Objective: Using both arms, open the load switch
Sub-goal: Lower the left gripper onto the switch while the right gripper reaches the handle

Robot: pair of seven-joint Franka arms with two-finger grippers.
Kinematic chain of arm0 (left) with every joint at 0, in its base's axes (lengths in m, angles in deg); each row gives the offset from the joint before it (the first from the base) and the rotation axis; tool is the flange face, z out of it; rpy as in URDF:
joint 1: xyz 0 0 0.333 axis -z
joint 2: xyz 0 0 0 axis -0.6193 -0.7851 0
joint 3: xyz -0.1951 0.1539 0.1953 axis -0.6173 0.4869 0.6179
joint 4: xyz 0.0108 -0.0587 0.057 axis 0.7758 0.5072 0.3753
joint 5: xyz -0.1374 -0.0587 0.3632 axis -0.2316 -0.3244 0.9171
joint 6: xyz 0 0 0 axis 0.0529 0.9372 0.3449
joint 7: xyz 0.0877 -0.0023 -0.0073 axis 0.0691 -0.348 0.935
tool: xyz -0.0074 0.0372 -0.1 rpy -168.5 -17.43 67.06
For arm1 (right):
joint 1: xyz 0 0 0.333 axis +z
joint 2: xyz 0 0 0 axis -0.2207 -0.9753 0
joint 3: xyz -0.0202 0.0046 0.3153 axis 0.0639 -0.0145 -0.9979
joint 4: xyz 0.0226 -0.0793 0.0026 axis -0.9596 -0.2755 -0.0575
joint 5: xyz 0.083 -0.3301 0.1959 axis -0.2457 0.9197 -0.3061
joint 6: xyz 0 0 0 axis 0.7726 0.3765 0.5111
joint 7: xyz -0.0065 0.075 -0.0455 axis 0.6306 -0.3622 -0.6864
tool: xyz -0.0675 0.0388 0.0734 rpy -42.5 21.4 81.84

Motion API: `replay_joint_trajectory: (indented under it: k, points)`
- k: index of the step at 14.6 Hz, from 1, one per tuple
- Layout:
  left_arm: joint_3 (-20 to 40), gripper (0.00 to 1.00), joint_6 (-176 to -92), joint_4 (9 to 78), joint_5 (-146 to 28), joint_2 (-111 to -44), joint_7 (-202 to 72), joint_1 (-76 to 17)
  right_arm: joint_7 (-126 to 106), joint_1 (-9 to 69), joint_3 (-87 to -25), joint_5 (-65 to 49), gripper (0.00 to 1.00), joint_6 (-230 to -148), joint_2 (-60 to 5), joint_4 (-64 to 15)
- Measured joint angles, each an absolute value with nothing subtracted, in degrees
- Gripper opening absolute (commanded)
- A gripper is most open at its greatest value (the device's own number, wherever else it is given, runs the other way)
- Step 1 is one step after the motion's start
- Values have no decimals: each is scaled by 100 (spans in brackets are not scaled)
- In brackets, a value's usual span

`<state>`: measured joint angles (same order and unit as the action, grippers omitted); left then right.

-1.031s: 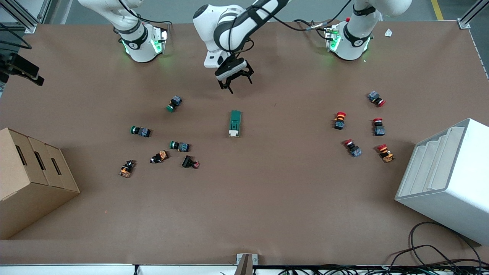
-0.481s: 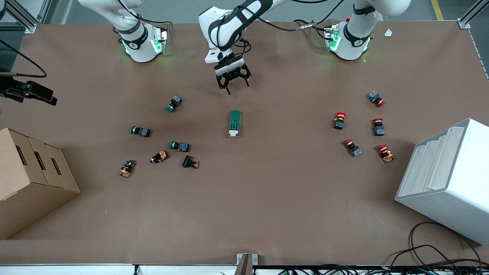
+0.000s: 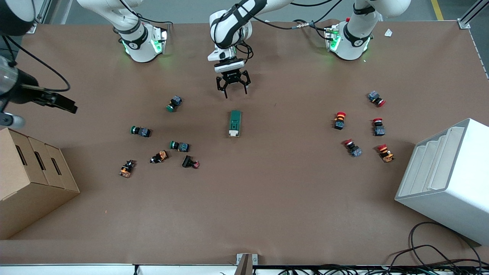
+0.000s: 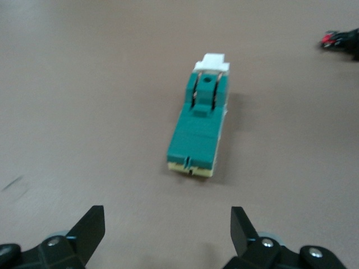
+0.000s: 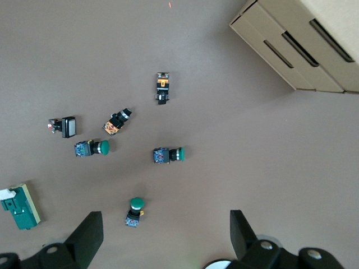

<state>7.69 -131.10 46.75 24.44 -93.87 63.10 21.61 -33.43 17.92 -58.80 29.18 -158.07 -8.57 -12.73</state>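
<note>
Our load switch (image 3: 235, 123), a small dark-green elongated plastic block with a white lever piece at one end, lies flat on the brown tabletop (image 3: 267, 198) about midway between the two arms' ends. Its long axis runs from the robots' bases toward the front camera, with the white end nearer that camera.

Our left gripper (image 3: 233, 84) hangs over bare tabletop just on the bases' side of the switch, jaws spread apart. In the left wrist view the switch (image 4: 199, 124) sits straight ahead between the black fingertips (image 4: 90, 231), lengthwise to our approach.

Our right gripper (image 3: 57, 101) is over the right arm's end of the tabletop, well apart from the switch, its jaws also apart. We judge the left arm the nearer.
</note>
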Motion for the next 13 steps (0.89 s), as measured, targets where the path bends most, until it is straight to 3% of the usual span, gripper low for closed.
replay_joint_trajectory:
  k: [5, 13]
  points:
    - [827, 99, -13201, 5046, 3754, -9607, 6951, 2100, -3754, 1872, -5881, 2747, 100, -15961, -1026, -1274]
    - [960, 99, -13233, 5071, 4720, -9830, 7461, 1919, -5763, 2491, -5895, 2324, 100, -16379, -1399, -1275]
